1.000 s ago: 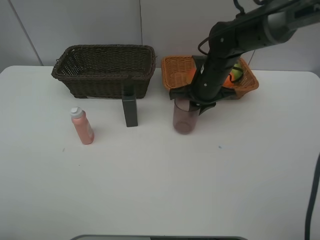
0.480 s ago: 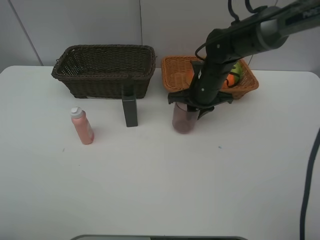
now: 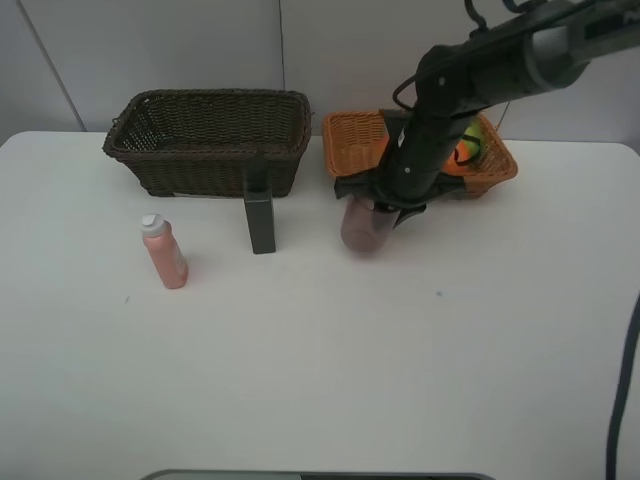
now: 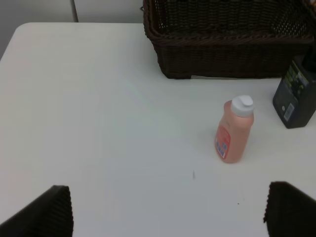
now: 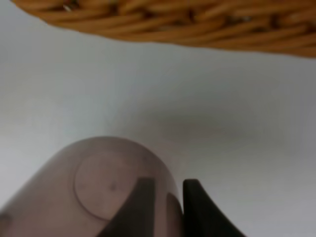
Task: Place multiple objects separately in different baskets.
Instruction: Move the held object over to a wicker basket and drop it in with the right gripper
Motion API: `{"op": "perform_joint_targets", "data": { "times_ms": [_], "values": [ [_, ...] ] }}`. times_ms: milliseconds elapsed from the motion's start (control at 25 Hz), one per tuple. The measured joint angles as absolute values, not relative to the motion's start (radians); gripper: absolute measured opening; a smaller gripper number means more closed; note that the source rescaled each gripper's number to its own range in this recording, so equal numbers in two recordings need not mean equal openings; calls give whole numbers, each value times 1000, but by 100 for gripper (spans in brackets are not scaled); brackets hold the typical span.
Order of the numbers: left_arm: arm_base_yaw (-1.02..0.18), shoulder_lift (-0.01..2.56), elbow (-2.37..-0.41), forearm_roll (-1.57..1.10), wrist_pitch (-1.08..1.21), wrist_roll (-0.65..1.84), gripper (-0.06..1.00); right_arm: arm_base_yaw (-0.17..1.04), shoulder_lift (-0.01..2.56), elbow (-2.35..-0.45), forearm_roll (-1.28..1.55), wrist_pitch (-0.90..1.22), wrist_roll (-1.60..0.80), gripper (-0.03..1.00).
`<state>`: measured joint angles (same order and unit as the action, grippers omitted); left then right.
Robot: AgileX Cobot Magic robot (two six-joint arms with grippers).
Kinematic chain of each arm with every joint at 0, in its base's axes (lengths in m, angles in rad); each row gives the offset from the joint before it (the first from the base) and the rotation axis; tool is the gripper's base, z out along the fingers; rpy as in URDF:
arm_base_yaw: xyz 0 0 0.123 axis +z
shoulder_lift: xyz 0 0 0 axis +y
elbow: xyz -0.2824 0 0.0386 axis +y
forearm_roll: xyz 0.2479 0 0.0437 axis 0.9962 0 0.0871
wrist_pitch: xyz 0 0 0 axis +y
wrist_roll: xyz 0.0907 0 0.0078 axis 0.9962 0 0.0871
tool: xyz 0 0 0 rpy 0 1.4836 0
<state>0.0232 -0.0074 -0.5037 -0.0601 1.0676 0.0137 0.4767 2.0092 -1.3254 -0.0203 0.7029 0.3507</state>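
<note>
My right gripper (image 3: 386,204) is shut on the rim of the translucent pinkish cup (image 3: 361,228), one finger inside the wall and one outside, as the right wrist view shows (image 5: 168,186). The cup (image 5: 94,192) hangs tilted just above the table, in front of the light orange-tan basket (image 3: 350,135). That basket holds a green fruit (image 3: 473,139) and an orange one (image 3: 462,158). The pink white-capped bottle (image 3: 165,252) and the dark rectangular bottle (image 3: 260,222) stand in front of the dark brown basket (image 3: 205,145). My left gripper (image 4: 168,210) is open, back from the pink bottle (image 4: 234,131).
The tan basket's woven wall (image 5: 173,24) is close beyond the cup in the right wrist view. The dark bottle (image 4: 296,101) stands a little in front of the dark basket. The white table (image 3: 320,370) reaches to the front edge.
The cup has left its upright stand on the table. It now hangs tilted and slightly higher and further left in my right gripper. The bottles and baskets have not moved.
</note>
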Motion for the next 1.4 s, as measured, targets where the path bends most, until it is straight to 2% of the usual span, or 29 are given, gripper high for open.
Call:
{"op": "perform_joint_targets", "data": {
  "times_ms": [320, 720, 1000, 1400],
  "values": [
    [23, -7, -504, -60, 1068, 14, 100, 485, 1936, -1416, 8, 749, 315, 2],
    [23, -7, -504, -60, 1068, 14, 100, 571, 1999, -1780, -20, 772, 256, 2],
    [23, -7, -504, -60, 1068, 14, 100, 628, 2176, -1959, -76, 643, 253, 2],
    [23, -7, -504, -60, 1068, 14, 100, 638, 2320, -1973, -135, 389, 253, 2]
  ]
}}
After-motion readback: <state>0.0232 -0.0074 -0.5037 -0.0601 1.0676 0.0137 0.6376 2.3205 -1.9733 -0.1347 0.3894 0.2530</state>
